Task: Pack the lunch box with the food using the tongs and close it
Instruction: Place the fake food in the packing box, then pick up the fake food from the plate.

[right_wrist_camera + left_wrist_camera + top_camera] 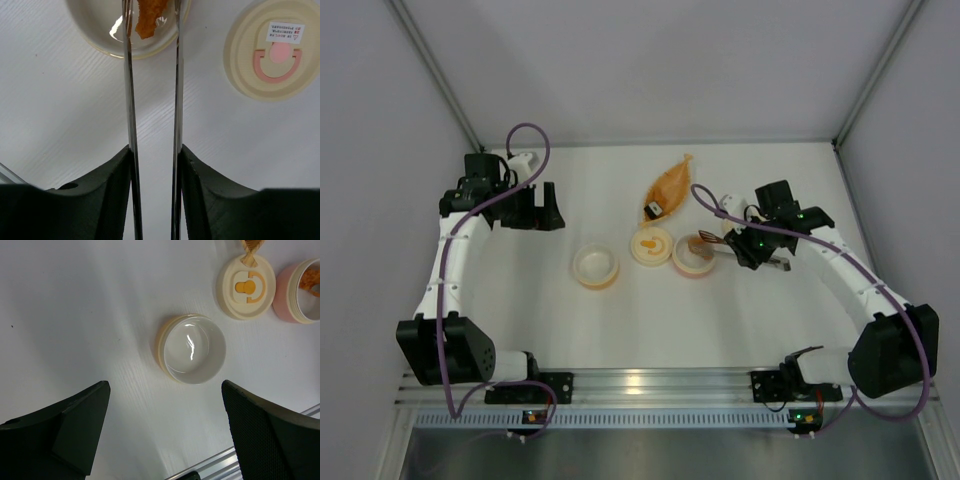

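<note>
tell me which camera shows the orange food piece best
The right wrist view: the orange food piece shows large and close in the round container, flanked by the tongs. The left wrist view catches only part of it at the frame's right edge; the top external view shows a small speck.

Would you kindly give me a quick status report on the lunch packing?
Left end effector open, empty. Right end effector gripping tongs. Orange piece between their tips at pink bowl. Lid off, nothing blocking.

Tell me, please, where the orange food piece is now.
The piece is top centre in the right wrist view, between the tongs over the pink bowl, right of the lid from above.
</note>
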